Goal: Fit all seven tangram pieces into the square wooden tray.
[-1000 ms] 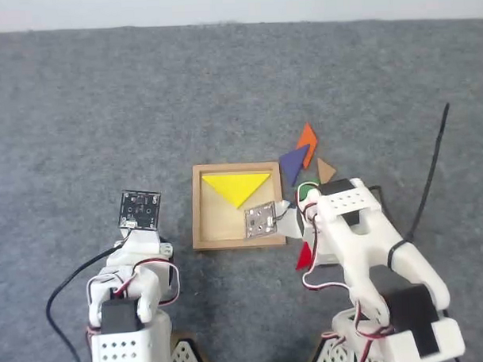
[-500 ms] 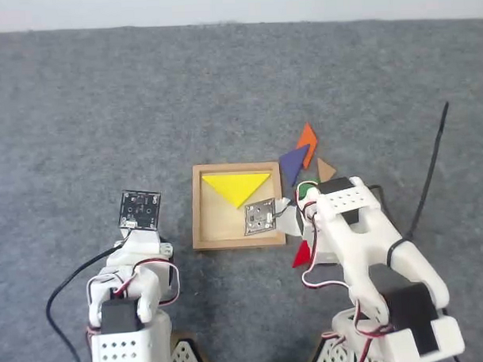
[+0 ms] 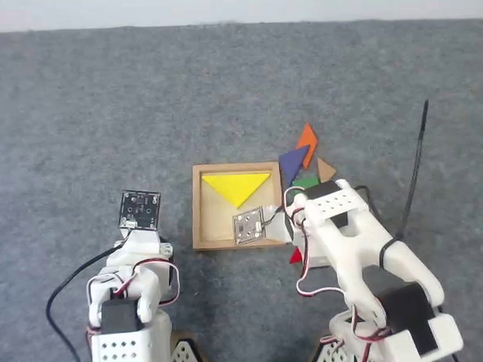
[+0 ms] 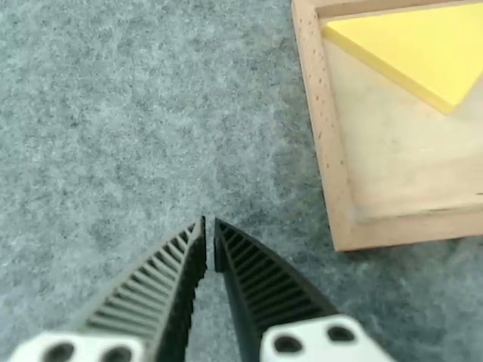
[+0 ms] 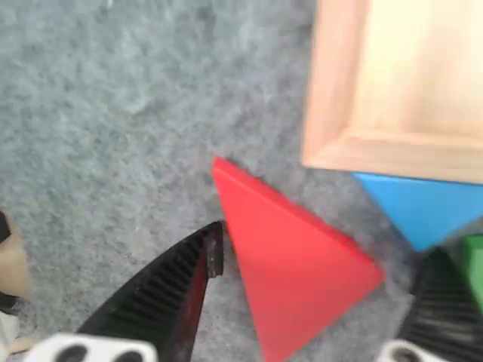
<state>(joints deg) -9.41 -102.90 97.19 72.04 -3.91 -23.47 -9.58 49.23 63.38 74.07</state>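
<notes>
Looking down on a grey, felt-like tabletop [image 3: 104,98] bearing everything else. Finding the right arm [image 3: 363,256], the bulkier shape, leaning in at the near right corner of the square wooden tray [image 3: 197,206], with its wrist overhanging that corner. Finding the left arm [image 3: 131,304] standing well to the tray's left, nearer the front edge.

Seeing the tray lying flat between the two arms, with pale bare floor across most of its inside. Noting a large yellow triangle [image 3: 236,185] lying flat inside, long edge against the far wall and point aiming toward the arms.

Spotting the red triangle [image 5: 294,264] lying on the tabletop just outside the tray's near right corner, apart from the wall. Showing the right jaws released and spread wide to either side of that red triangle, one fingertip [image 5: 192,286] just beside its edge; not managing to tell whether touching. Noting a blue triangle [image 5: 419,207] lying against the tray's outer wall, next to the red one.

Showing the left jaws clenched on nothing, fingers [image 4: 170,279] nearly meeting, hanging over bare tabletop beside the tray's left wall.

Finding smaller pieces clustered past the tray's far right corner: a dark blue piece [image 3: 292,165], an orange piece [image 3: 307,139] close against it on the far side, a green piece [image 3: 307,181] partly tucked under the right arm, and a small tan triangle [image 3: 326,170].
</notes>
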